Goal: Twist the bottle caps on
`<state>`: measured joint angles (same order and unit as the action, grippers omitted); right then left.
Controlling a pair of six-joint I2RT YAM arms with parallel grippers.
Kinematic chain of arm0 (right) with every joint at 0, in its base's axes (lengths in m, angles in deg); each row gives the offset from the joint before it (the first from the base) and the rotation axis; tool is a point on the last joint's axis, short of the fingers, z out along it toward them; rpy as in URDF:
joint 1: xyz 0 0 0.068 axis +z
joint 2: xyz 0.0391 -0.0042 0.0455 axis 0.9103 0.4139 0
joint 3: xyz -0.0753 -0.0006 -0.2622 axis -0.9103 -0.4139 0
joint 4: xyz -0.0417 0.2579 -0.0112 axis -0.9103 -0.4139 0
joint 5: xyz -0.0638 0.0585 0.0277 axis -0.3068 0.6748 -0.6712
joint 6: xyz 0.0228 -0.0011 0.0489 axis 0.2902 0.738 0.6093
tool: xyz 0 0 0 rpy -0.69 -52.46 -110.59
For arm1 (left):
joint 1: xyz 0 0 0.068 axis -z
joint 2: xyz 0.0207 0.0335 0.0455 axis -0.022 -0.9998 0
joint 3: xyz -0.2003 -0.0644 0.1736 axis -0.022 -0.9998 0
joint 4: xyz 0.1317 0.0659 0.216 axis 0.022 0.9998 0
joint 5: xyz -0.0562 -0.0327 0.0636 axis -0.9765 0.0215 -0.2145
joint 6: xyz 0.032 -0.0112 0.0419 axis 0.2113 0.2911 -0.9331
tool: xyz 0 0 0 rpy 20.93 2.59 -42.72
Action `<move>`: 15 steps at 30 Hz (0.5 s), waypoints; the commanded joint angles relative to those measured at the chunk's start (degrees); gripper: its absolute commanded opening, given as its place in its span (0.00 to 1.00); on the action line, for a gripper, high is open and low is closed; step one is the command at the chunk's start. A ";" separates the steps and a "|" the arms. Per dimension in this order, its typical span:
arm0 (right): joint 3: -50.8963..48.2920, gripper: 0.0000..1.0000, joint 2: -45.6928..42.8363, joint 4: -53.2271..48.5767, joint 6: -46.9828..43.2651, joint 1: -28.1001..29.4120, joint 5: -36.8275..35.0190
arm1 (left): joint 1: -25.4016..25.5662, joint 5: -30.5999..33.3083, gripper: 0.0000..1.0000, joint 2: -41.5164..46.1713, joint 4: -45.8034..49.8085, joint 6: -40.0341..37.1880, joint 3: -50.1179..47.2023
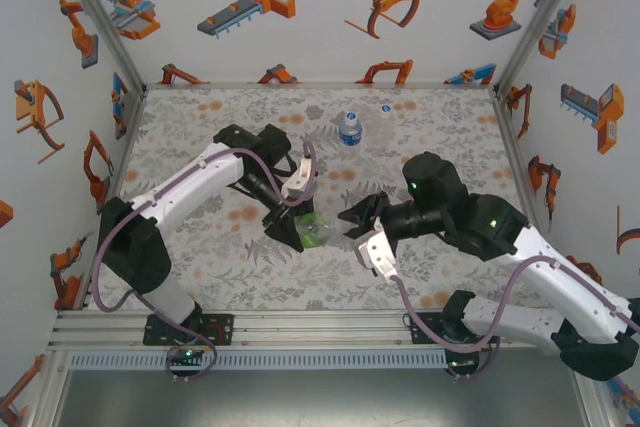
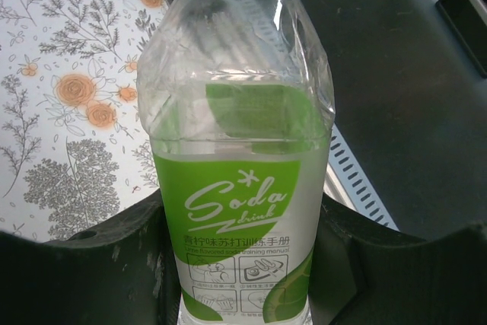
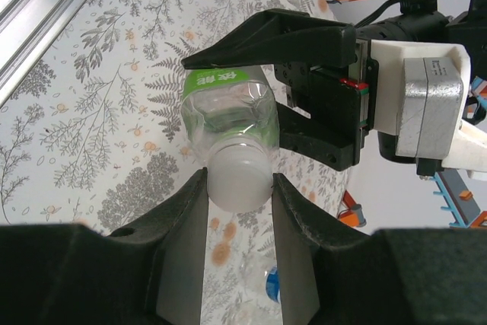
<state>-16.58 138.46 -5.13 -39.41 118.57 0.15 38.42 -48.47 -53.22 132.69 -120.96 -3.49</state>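
Two grippers are facing each other over mid-counter (image 1: 200, 127). We are noting the left gripper (image 1: 290, 219) clamping its fingers on the green-label bottle (image 2: 240, 188), around the body, with the neck pointing toward the right gripper (image 3: 239, 192). Its fingers are pinching the whitish cap (image 3: 237, 176) at that bottle's mouth. One blue-label bottle (image 1: 348, 129) is standing upright farther back.

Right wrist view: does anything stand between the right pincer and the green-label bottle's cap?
Nothing visible does. The fingers of the right pincer flank the whitish cap directly, and it sits on the mouth of the green-label bottle, which the left pincer holds.
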 commanded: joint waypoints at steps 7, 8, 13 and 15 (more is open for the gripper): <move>0.21 0.00 -1.91 -2.41 -1.90 0.94 2.62 | -0.75 -2.48 0.00 -3.18 11.26 -8.32 3.86; 0.09 0.00 -2.02 -2.30 -1.84 0.92 2.99 | -0.75 -2.52 0.00 -3.46 12.00 -9.03 4.19; -0.49 0.00 -3.07 -2.29 -1.64 1.04 4.37 | -1.02 -2.26 0.00 -3.62 12.08 -9.58 4.18; -0.52 0.00 -3.52 -2.16 -1.47 1.04 4.36 | -1.03 -2.18 0.00 -3.73 12.33 -9.53 4.22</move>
<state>-16.84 137.24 -4.93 -40.41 119.07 0.91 38.42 -49.74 -56.74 142.00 -127.75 -0.45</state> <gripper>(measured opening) 0.358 0.514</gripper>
